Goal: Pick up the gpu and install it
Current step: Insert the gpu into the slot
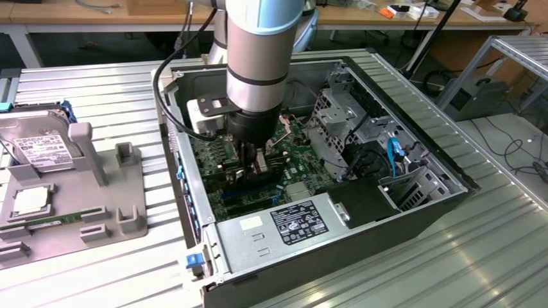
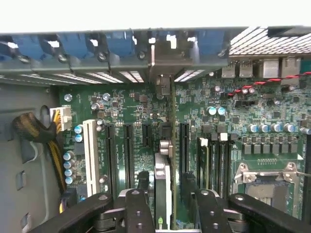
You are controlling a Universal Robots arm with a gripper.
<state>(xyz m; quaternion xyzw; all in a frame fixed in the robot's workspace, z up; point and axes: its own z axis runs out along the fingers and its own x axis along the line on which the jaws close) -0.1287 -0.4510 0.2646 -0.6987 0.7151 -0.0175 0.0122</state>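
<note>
The gpu (image 2: 164,184) stands on edge in a slot of the green motherboard (image 2: 131,111), running up the middle of the wrist view, its thin edge towards the camera. The gripper (image 2: 165,204) sits right over its near end, black fingers (image 2: 138,208) spread to either side with a gap between them and the card, so the jaws stand open and hold nothing. In the exterior view the arm (image 1: 256,58) reaches down into the open computer case (image 1: 411,212), centre frame, a black and grey metal box. At that frame's left edge a grey moulded fixture (image 1: 86,192) carries a silver hard drive (image 1: 38,147).
</note>
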